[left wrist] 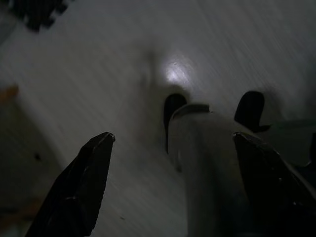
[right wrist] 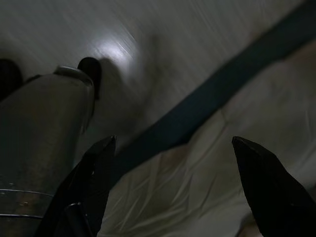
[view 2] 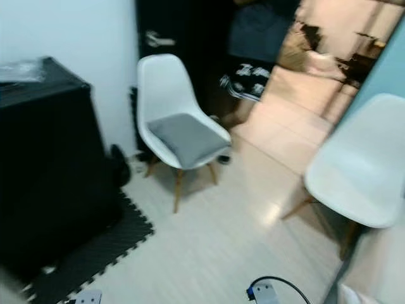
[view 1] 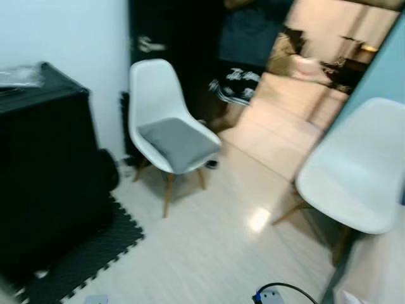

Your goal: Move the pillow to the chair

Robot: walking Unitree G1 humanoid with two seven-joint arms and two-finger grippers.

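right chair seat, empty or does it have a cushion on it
Empty. The right chair shows a bare white seat, while the left chair holds a grey cushion lying flat on its seat.

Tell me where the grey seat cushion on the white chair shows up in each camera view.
Left eye view: grey seat cushion on the seat of the white chair, left of centre, by the wall.
Right eye view: same cushion, on that chair's seat.
Left wrist view: not in it.
Right wrist view: not in it.
Shared landmark: the black cabinet to the chair's left in both eye views.
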